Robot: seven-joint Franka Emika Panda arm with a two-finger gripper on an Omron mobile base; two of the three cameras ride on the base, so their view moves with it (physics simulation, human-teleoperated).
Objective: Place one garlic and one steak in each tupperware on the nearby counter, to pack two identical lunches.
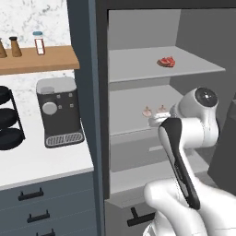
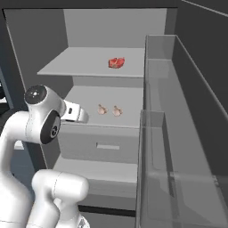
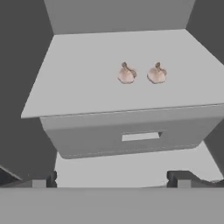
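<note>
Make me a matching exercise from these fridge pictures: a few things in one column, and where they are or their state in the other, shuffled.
Things:
1. steak
2. garlic bulbs
3. coffee machine
4. pincer

Places or states:
A. on the white counter
B. open, holding nothing
C. upper fridge shelf
D. side by side on the middle fridge shelf

Pairs: 1-C, 2-D, 3-A, 4-B

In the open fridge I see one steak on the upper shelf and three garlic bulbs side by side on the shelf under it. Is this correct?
Not quite. The shelf under the steak holds two garlic bulbs, not three: one and another side by side, as the hand view shows clearly. The rest is right: a single steak lies on the upper shelf of the open fridge.
</note>
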